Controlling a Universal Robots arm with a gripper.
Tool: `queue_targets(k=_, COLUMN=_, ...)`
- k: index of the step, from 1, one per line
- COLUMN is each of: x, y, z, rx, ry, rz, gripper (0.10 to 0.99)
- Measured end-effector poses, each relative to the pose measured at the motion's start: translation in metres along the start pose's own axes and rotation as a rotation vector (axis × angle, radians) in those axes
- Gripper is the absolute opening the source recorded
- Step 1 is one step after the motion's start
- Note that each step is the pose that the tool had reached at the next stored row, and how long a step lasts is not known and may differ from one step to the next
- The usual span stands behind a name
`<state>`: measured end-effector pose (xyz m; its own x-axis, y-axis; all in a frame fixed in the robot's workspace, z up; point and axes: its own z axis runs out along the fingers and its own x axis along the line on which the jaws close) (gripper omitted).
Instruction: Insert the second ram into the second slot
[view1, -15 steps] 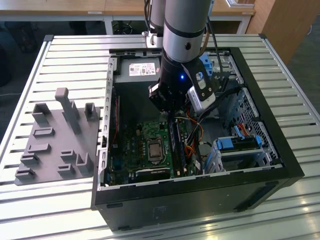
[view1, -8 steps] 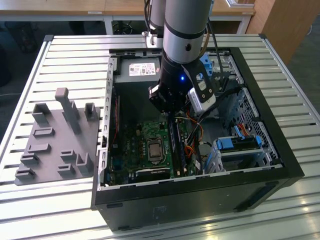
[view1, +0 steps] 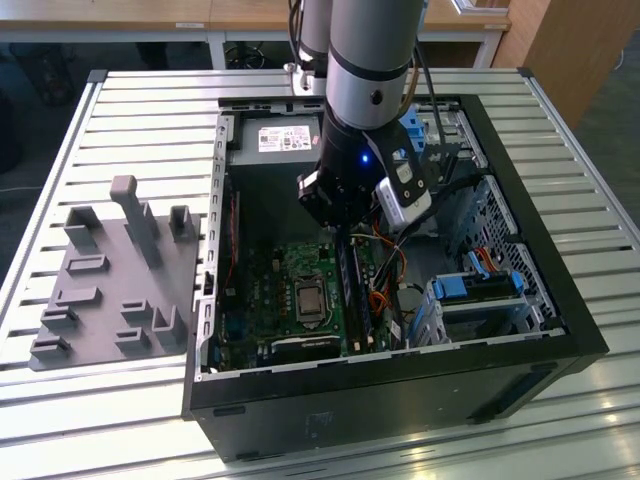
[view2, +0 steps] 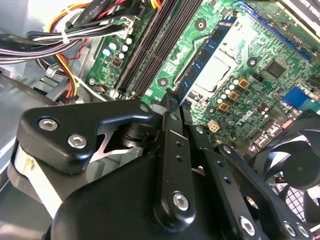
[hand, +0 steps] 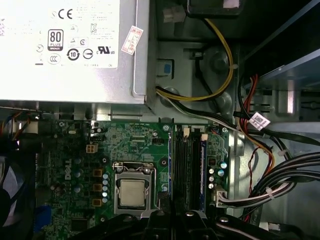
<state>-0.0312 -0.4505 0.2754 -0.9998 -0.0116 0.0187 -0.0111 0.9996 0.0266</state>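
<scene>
- While I watch, insertion looks under way: jaws pressed together, pinching the second ram (view2: 202, 57) at the slot beside the processor socket (view2: 217, 75).
- Seating, I judge, needs straight, even downward pressure.

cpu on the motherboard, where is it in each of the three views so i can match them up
Exterior view: the cpu sits mid-board, just to the exterior view's left of the black memory slots.
Second wrist view: the cpu's silver lid lies beside the blue memory stick.
First wrist view: the cpu is the silver square in its socket frame.
Shared landmark: the black memory slots run alongside it in all three.
</scene>
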Motion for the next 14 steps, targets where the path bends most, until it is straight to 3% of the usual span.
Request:
queue_targets(k=6, x=-0.0002, y=-0.0003, z=0.0088, rx=0.002, ry=0.0007, rz=0.000, gripper=0.137)
queue_targets(k=10, x=-0.0003, y=-0.0003, z=0.0107, rx=0.034, ry=0.0010, rz=0.001, gripper=0.137)
queue_targets(k=14, x=-0.0004, y=-0.0005, z=0.0168, rx=0.036, ry=0.0011, rz=0.002, gripper=0.137)
